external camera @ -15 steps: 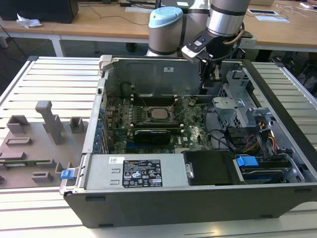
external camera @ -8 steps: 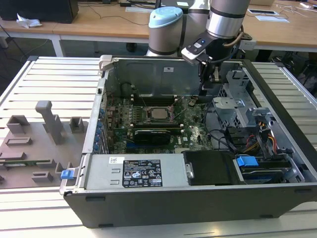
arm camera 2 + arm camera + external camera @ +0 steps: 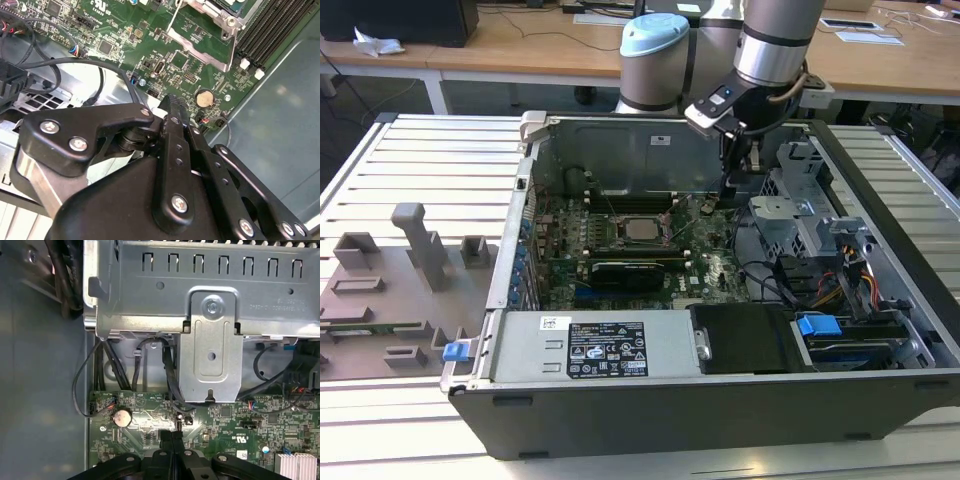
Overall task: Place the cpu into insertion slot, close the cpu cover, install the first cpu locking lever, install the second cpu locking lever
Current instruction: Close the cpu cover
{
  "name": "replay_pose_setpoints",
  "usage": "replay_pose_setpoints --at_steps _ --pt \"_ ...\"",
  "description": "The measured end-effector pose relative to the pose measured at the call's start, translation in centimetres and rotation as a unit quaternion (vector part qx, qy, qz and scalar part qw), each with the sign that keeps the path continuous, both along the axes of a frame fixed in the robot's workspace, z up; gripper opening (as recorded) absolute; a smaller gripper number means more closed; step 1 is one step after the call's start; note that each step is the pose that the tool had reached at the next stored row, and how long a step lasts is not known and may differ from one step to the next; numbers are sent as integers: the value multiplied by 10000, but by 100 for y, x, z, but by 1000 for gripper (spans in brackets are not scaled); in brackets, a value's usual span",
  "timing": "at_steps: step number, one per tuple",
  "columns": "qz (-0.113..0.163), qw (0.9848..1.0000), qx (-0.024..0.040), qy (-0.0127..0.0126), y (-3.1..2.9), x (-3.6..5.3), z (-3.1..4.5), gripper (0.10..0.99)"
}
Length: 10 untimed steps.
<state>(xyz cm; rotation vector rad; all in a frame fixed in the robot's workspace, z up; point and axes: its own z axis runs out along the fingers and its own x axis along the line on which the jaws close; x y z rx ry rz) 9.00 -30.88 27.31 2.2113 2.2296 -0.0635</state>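
Silver-grey cpu [image 3: 642,229], one (seemingly seated)

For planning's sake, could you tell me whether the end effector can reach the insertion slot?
Probably yes: the end effector hangs over the open case, to the exterior view's right of the insertion slot, nothing standing between.

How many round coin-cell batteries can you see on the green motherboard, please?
1. The coin-cell battery sits at the edge of the motherboard, beside the grey case wall and just ahead of the gripper, in both wrist views. Others may be hidden.
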Motion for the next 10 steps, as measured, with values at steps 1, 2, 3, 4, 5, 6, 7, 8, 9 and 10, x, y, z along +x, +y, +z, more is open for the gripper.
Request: replay_pose_setpoints --at_steps 1,2,3,4,5,6,7,8,9,10 --pt "0 10000 0 0 0 0 -17 106" --pt "0 10000 0 0 0 0 -32 106" --pt "0 10000 0 0 0 0 -41 106" --pt "0 10000 0 0 0 0 -48 106" --pt "0 10000 -1 0 0 0 -59 106" --pt "0 10000 0 0 0 0 -68 106" --pt "0 10000 0 0 0 0 -77 106" --pt "0 10000 0 0 0 0 -95 106" --pt "-2 10000 0 0 0 -7 -106 106" --pt "0 10000 -1 0 0 -27 -115 106"
